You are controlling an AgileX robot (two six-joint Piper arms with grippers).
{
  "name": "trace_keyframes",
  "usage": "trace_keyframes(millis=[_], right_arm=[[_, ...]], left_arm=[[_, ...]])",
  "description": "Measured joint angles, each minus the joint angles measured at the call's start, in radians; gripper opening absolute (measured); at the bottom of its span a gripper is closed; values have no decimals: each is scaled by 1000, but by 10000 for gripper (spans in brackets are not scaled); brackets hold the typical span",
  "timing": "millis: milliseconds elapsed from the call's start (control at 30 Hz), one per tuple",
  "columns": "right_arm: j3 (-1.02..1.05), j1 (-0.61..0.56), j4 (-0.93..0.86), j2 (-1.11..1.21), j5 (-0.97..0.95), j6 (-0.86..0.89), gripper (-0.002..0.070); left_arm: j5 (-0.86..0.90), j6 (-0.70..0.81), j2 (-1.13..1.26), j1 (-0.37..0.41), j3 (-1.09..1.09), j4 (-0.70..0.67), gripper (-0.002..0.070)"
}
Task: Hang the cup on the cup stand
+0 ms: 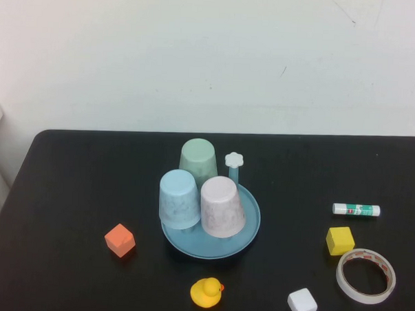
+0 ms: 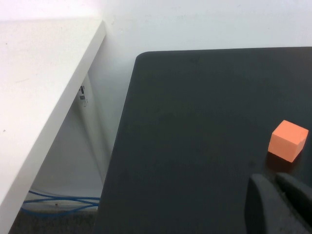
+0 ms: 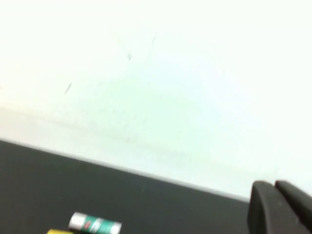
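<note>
Centrally on the black table (image 1: 82, 184) stands the cup stand (image 1: 249, 233), a round blue tray a little nearer the front edge than the back. Three tumblers sit on it upside down, mouths down. The cup (image 1: 222, 206), pale pink and speckled, is on the tray's right front part. Just beside it on the left, touching or nearly so, is the light blue cup (image 1: 179, 199). Behind the two stands the pale green cup (image 1: 198, 160), toward the back edge. One blue peg with a white flower-shaped cap (image 1: 234, 159) rises bare at the tray's back right, close behind the pink cup.

An orange cube (image 1: 120, 240) lies left of the stand, well apart from it. A yellow rubber duck (image 1: 206, 292) sits near the front edge, just in front of the tray. Toward the right edge lie a glue stick (image 1: 356, 210), a yellow cube (image 1: 339, 240), a roll of clear tape (image 1: 365, 275) and a white cube (image 1: 301, 303), the last near the front edge.

Neither arm appears in the high view. The left gripper (image 2: 278, 202) shows only as a dark tip raised well above table height, well short of the orange cube (image 2: 288, 140); its two fingers lie close together, holding nothing. The right gripper (image 3: 279, 204) shows likewise at its view's corner, fingers nearly together and empty, raised above the table with the glue stick (image 3: 95, 224) below.
</note>
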Motion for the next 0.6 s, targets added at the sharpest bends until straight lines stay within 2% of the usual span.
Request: trace_keyframes(millis=[200, 600], right_arm=[[127, 0, 59, -12, -10, 0, 0], [130, 0, 66, -12, 99, 49, 0]], left_arm=[[0, 0, 0, 0, 0, 0, -1], [0, 0, 0, 0, 0, 0, -1]])
